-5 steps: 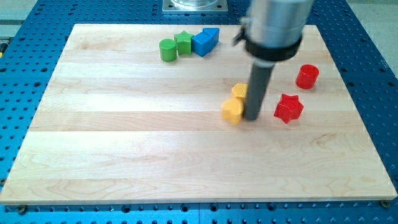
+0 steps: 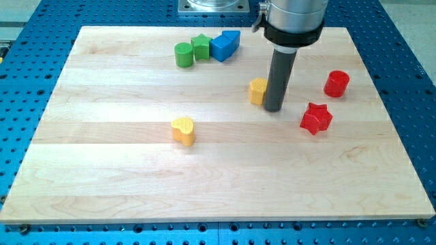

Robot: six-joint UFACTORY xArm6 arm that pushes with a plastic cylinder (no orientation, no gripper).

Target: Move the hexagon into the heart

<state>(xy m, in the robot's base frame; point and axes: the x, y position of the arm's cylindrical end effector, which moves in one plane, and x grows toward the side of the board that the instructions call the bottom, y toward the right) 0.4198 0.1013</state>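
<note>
Handless dark rod, my tip (image 2: 274,109) beside yellow hexagon (image 2: 258,91); yellow heart (image 2: 182,130) well apart.

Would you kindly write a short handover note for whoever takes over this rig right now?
My tip touches the right side of the yellow hexagon, near the board's upper middle.
The yellow heart sits apart, toward the view's lower left of the hexagon.
Done: tip is placed against the hexagon.
Left: push the hexagon down and left across the wooden board until it meets the heart.
</note>
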